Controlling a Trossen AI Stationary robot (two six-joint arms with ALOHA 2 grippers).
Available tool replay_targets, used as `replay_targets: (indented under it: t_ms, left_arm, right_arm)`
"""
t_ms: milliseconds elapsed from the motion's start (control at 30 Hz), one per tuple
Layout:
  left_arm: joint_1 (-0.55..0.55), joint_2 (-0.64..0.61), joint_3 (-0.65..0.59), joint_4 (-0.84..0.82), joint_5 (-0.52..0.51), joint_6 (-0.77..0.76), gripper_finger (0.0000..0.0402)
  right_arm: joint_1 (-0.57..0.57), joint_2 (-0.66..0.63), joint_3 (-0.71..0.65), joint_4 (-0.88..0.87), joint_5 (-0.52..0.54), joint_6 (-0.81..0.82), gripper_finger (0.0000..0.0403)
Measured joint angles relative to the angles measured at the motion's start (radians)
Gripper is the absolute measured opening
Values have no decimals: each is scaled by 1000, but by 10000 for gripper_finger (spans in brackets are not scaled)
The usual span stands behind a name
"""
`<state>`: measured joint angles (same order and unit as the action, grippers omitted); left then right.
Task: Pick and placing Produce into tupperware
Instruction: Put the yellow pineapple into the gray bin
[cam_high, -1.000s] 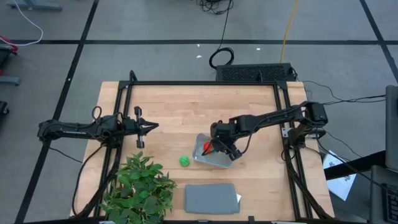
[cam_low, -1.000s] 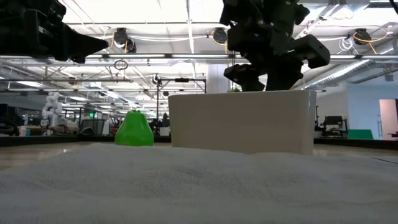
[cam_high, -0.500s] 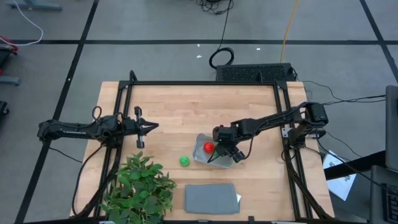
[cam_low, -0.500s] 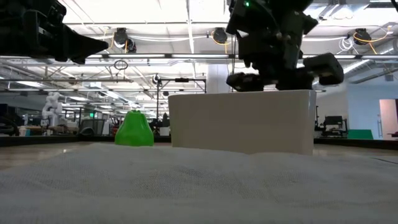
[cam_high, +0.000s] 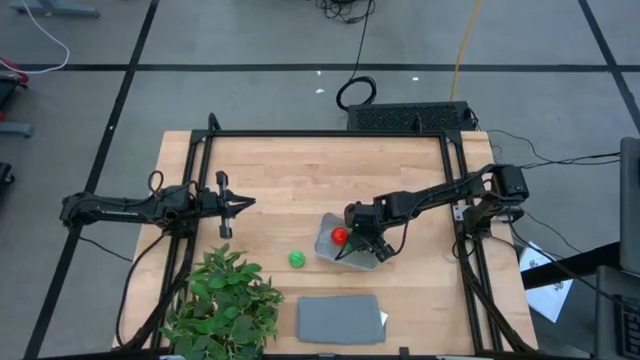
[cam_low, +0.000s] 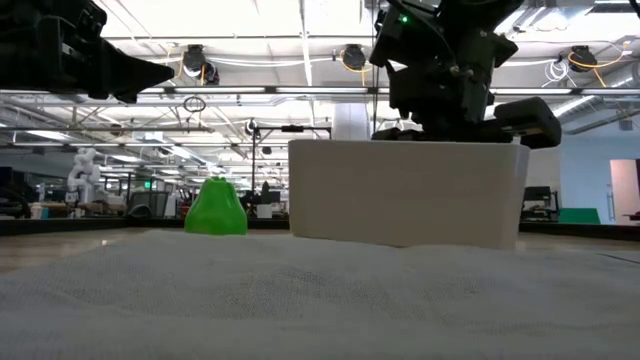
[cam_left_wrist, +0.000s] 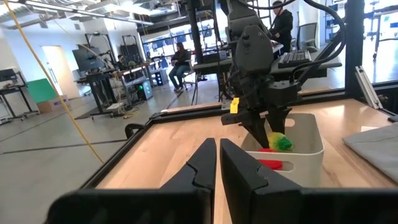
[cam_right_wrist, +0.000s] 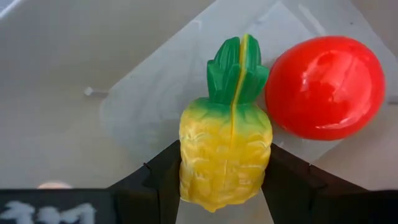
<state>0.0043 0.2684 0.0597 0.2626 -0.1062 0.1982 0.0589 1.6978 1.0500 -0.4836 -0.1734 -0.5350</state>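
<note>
The clear tupperware (cam_high: 346, 247) stands on the table right of centre and shows as a pale box in the low view (cam_low: 405, 192). The red round piece (cam_high: 340, 236) lies inside it, also seen in the right wrist view (cam_right_wrist: 324, 87). My right gripper (cam_high: 362, 240) reaches down into the tupperware, shut on the yellow piece with a green top (cam_right_wrist: 227, 143). The green round piece (cam_high: 297, 259) rests on the table left of the tupperware. My left gripper (cam_high: 240, 203) waits shut at the table's left, empty. My right gripper pinches the yellow piece by the two sides of its yellow body (cam_right_wrist: 194, 158) between its two fingers (cam_right_wrist: 160, 177). The fingers point down into the tupperware from above. The piece's green top (cam_right_wrist: 237, 68) points away from the fingers, beside the red piece.
A large leafy green plant (cam_high: 225, 300) stands at the near left. A flat grey rectangle (cam_high: 340, 318) lies near the front edge. Black frame rails (cam_high: 200, 170) run along the table's left, right and far sides.
My right gripper has gone down into the tupperware with the yellow piece. The tupperware has slid a little toward the table's right edge, carrying the red piece with it.
</note>
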Motion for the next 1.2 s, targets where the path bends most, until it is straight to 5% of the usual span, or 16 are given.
replay_targets:
  t_ms: [700, 1200]
  left_arm:
    - [0, 0, 0, -1, 0, 0, 26]
    - [0, 0, 0, 0, 0, -16, 26]
  right_arm:
    - [2, 3, 79, -104, 15, 79, 234]
    - [2, 3, 80, -162, 16, 108, 235]
